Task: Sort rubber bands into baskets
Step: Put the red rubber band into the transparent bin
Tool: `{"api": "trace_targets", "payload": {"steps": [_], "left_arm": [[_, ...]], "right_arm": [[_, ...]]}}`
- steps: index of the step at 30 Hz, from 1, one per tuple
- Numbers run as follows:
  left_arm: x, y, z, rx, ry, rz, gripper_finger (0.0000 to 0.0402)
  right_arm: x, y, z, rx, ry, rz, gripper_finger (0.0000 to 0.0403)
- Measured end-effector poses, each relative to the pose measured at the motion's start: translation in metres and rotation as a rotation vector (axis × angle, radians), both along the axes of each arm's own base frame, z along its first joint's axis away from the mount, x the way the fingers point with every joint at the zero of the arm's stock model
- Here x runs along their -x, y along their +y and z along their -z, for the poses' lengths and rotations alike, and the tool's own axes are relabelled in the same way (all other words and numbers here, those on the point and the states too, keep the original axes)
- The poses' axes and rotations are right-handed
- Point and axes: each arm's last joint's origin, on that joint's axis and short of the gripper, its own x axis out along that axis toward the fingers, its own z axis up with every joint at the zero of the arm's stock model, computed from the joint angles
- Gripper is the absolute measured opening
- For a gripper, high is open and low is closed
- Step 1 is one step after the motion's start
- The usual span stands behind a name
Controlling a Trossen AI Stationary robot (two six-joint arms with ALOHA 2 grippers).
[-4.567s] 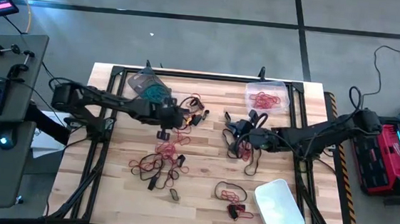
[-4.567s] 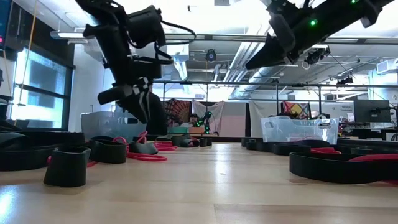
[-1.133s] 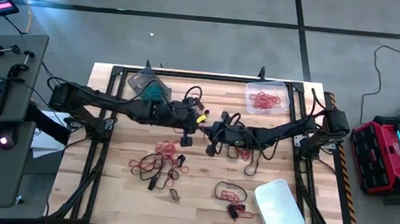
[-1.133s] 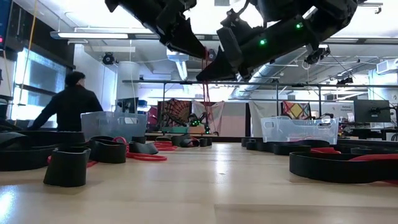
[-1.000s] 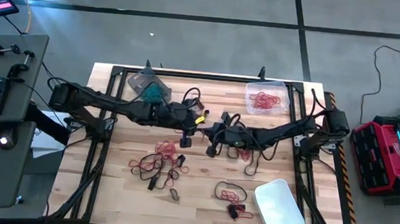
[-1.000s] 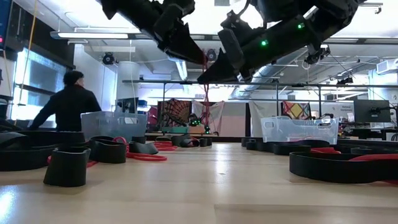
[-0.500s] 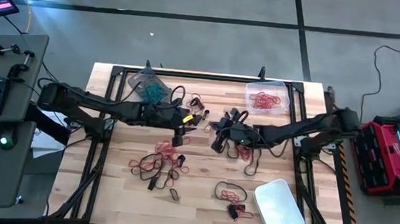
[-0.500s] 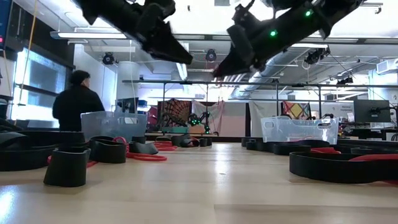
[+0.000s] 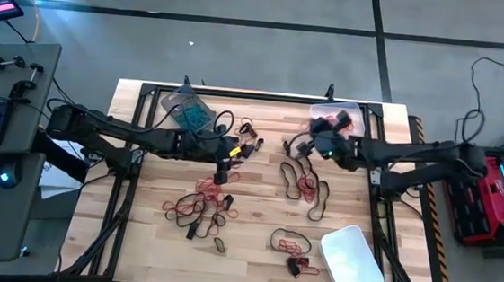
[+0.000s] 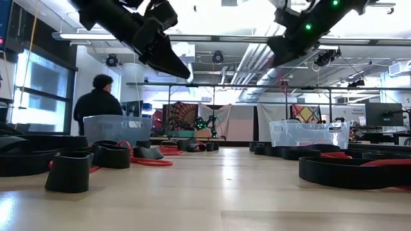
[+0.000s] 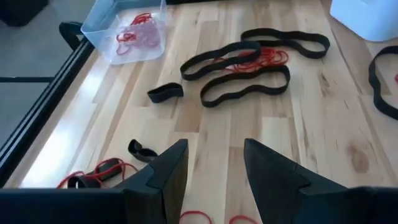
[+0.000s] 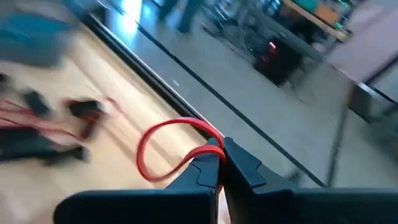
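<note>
Our right gripper [image 12: 219,163] clenches a red rubber band [image 12: 168,144] near the table's far edge; our left gripper [image 11: 214,163] hovers mid-table, released.

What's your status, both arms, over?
Right gripper shut on a red rubber band, near the red-band basket. Left gripper open, empty, above mid-table. Nothing blocking.

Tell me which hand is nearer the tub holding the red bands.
Right. The right hand hovers at the near edge of the tub of red bands, shut on a red band. The left hand is open, far across the table near the middle.
</note>
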Motion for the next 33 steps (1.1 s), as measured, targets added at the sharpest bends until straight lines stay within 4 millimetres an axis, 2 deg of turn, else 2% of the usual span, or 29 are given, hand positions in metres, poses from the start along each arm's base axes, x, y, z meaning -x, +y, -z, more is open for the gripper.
{"api": "trace_targets", "payload": {"steps": [6, 12, 20, 27, 33], "left_arm": [[0.0, 0.0, -0.001, 0.0, -0.006, 0.0, 0.015], [0.0, 0.0, -0.001, -0.001, -0.003, 0.001, 0.015], [0.0, -0.001, -0.001, 0.041, -0.003, 0.063, 0.0149], [-0.001, 0.002, 0.0, 0.046, -0.002, 0.062, 0.0149], [-0.001, 0.002, 0.0, 0.046, 0.0, 0.062, 0.0149]], "right_arm": [[0.017, -0.033, 0.003, -0.009, 0.088, 0.153, 0.0], [0.028, -0.066, 0.016, -0.049, 0.184, 0.275, 0.0], [0.046, -0.102, 0.055, -0.153, 0.231, 0.315, 0.0], [0.051, -0.123, 0.085, -0.258, 0.245, 0.325, 0.0], [0.048, -0.128, 0.102, -0.314, 0.286, 0.316, 0.0005]]}}
